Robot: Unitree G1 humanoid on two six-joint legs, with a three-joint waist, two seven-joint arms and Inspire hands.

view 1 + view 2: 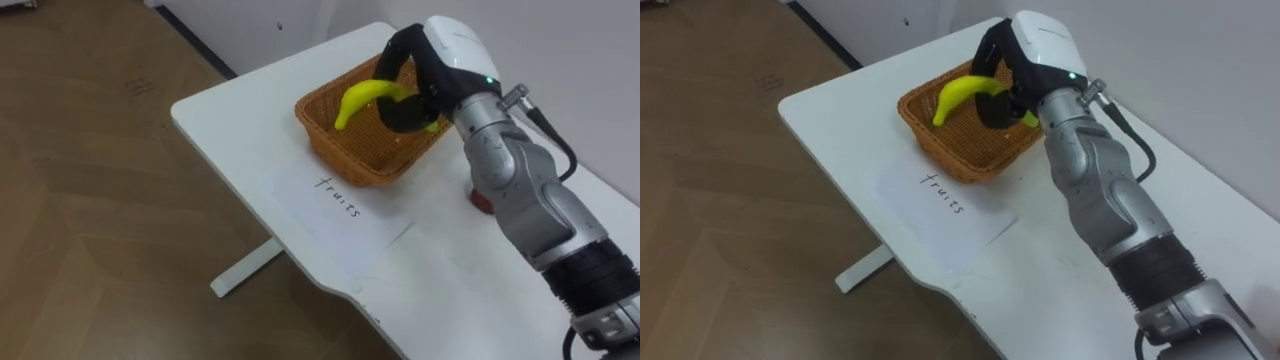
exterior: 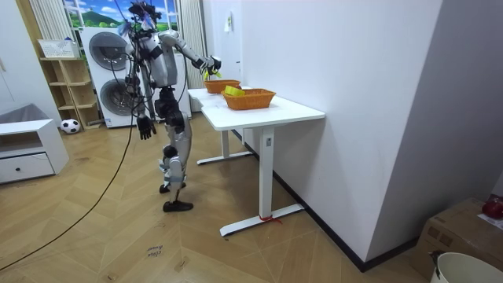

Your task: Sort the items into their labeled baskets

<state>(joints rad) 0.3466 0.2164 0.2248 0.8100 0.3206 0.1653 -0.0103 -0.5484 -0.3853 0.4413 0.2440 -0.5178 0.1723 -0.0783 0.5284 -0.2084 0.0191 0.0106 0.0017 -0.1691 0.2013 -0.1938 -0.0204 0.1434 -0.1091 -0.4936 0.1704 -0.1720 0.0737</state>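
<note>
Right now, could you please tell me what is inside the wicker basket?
The visible wicker floor of the basket is bare. The right hand holds a banana over it, hiding the far part.

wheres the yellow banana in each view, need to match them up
Left eye view: yellow banana upper centre, held in the right hand over the woven wicker basket.
Right eye view: banana upper centre-left.
Room view: small yellow spot above the farther basket.
Shared landmark: that basket.

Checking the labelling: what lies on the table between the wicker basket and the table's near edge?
A white paper sheet with a handwritten word, flat on the table beside the basket, seen in both eye views.
</note>
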